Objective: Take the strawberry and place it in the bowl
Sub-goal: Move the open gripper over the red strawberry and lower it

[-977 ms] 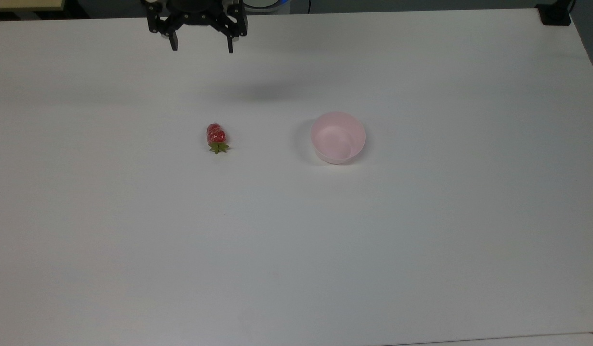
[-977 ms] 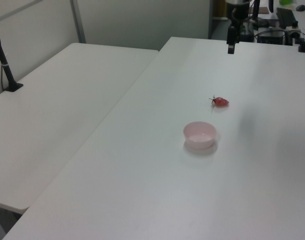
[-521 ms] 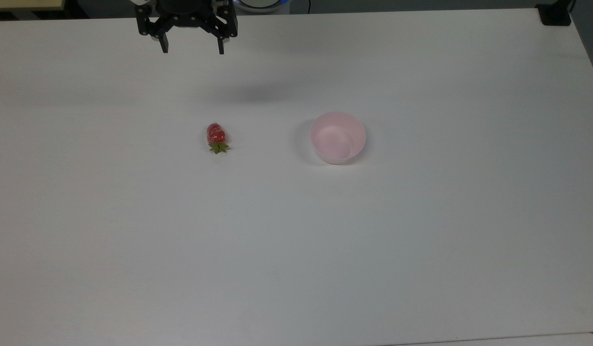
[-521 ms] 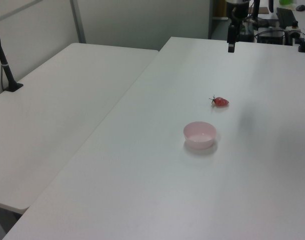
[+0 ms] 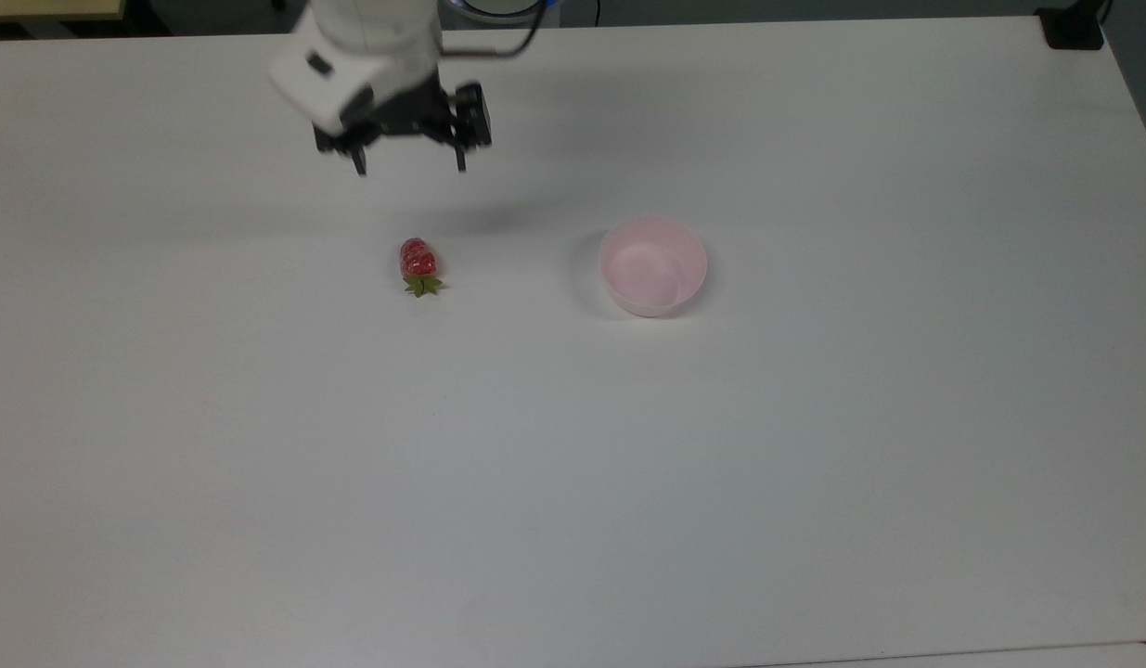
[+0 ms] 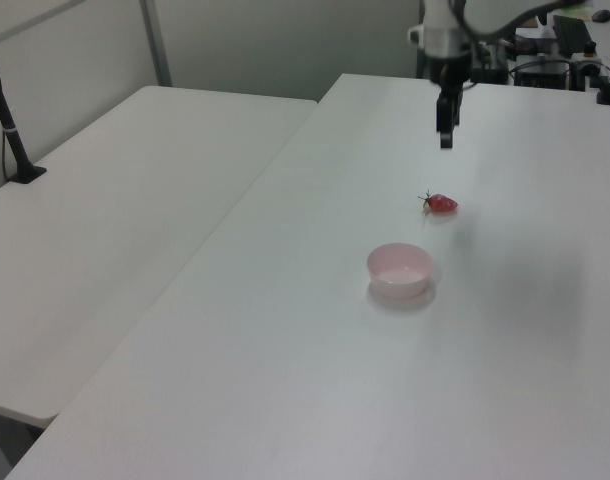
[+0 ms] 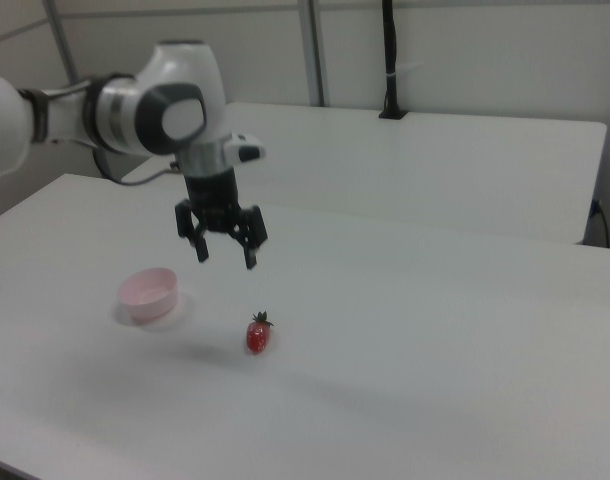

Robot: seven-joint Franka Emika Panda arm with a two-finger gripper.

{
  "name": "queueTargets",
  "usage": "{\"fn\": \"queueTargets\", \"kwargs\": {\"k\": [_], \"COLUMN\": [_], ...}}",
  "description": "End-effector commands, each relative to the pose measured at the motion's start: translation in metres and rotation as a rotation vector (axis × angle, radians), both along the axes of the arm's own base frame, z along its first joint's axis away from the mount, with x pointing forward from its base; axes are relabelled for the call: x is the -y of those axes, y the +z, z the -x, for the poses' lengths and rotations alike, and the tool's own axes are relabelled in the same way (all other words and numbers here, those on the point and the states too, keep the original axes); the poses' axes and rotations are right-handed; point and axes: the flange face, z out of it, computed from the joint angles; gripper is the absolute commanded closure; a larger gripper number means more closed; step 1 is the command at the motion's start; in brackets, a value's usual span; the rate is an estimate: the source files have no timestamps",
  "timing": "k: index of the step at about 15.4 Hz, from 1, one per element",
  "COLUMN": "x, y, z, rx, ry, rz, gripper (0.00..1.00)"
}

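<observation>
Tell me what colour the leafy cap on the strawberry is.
Green; the strawberry itself is glossy red. The cap shows best in the top view.

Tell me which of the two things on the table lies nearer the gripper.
The strawberry: it lies just below the open gripper in the top view, while the pink bowl sits farther off toward the top view's right.

white table | strawberry lying | pink bowl upright
</observation>
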Motion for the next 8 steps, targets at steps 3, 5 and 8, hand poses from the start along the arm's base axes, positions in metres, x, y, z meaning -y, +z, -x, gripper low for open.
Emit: {"fn": "queueTargets", "kwargs": {"k": [3, 5, 8], "x": [-0.003, 0.009, 0.014], "y": [-0.084, -0.105, -0.124], "z": [-0.021, -0.02, -0.024], "rx": [-0.044, -0.026, -0.03], "ry": [0.028, 0.012, 0.043], "rz": [0.004, 0.011, 0.013], "gripper": [0.04, 0.04, 0.04]}}
